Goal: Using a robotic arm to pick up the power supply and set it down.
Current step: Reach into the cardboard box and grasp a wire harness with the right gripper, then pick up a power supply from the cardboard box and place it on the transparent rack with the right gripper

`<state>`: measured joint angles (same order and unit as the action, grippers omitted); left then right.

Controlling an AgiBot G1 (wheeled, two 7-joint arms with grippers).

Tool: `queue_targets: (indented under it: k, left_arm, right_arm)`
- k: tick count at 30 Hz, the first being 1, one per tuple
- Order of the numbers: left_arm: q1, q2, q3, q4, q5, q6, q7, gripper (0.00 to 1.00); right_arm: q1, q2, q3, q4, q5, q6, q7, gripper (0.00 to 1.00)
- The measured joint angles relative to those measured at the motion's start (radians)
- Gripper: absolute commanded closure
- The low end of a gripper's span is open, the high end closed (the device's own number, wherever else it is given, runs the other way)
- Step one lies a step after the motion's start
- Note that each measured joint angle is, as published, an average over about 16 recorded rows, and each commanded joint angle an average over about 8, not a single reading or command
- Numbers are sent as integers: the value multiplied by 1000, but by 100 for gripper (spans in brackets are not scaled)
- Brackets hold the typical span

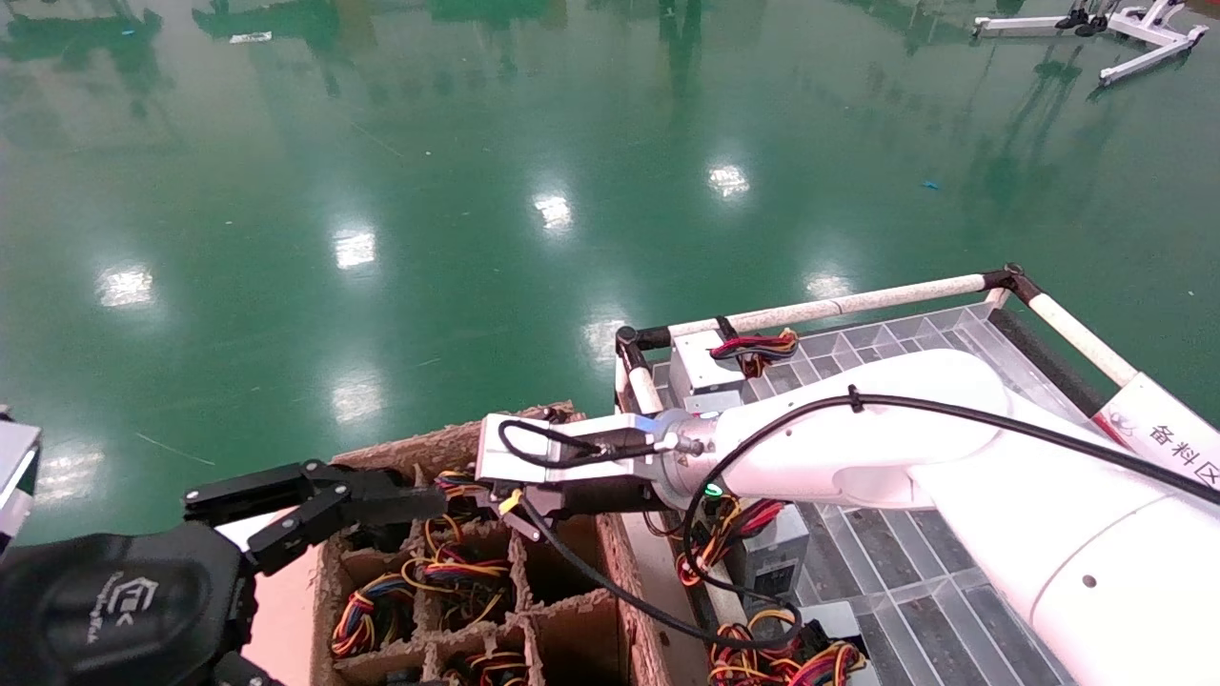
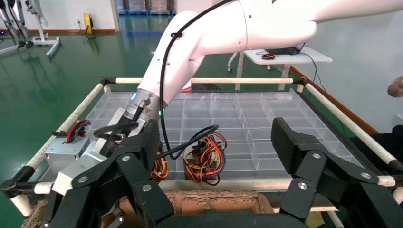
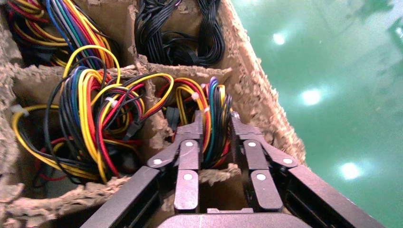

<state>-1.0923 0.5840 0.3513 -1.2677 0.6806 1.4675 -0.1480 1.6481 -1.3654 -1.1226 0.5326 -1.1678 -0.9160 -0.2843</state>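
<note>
The head camera looked down from high up, over the brown cardboard crate (image 1: 496, 610) and the clear tray (image 1: 915, 591) just beside it, with the green floor (image 1: 381, 191) beyond. The left wrist camera sat low behind the left claw (image 2: 214, 161), facing across the crate's edge toward the tray. The right wrist camera was very near the crate, looking straight into its wire-filled pockets past the right claw (image 3: 216, 137). All three views shared the crate.

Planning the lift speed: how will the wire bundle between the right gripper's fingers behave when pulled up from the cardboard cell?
The wire bundle looks floppy and likely sags. Its loops may snag the cardboard divider. The right gripper grips wires only, so whatever hangs below may swing.
</note>
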Motion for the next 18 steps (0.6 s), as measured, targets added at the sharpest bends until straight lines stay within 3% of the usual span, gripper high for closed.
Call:
queue_targets:
  k: [18]
  left_arm:
    - [0, 0, 0, 0, 0, 0, 0, 0]
  right_arm:
    - [27, 7, -45, -64, 175, -51, 51, 100]
